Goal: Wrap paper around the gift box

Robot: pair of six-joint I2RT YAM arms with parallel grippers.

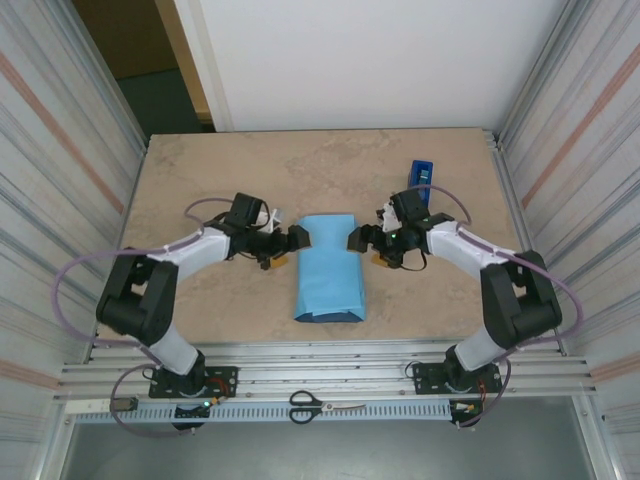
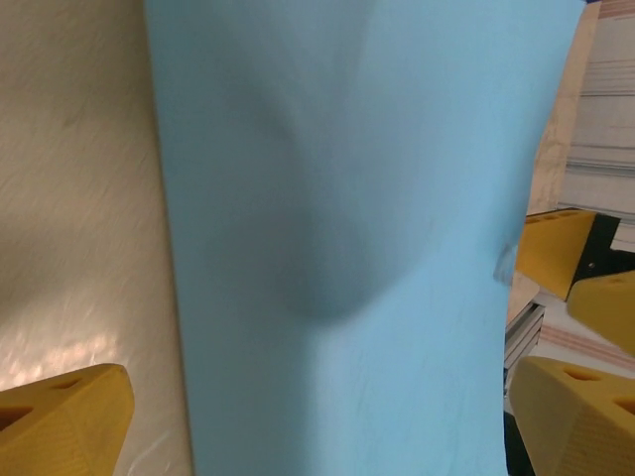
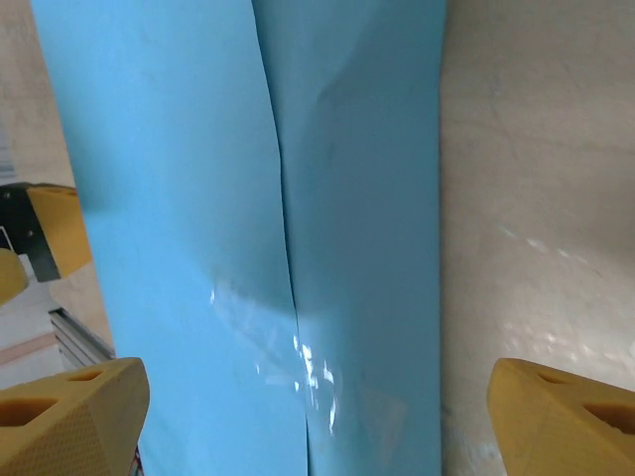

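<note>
Sky-blue paper [image 1: 328,268] on mottled beige table [image 1: 200,180]; yellow fingers [image 3: 69,416]; royal-blue tape dispenser [image 1: 421,177].

The top camera looks down from behind over the whole table [image 1: 200,170] — both wrist cameras face inward, very close, sharing the paper [image 1: 328,265].
</note>
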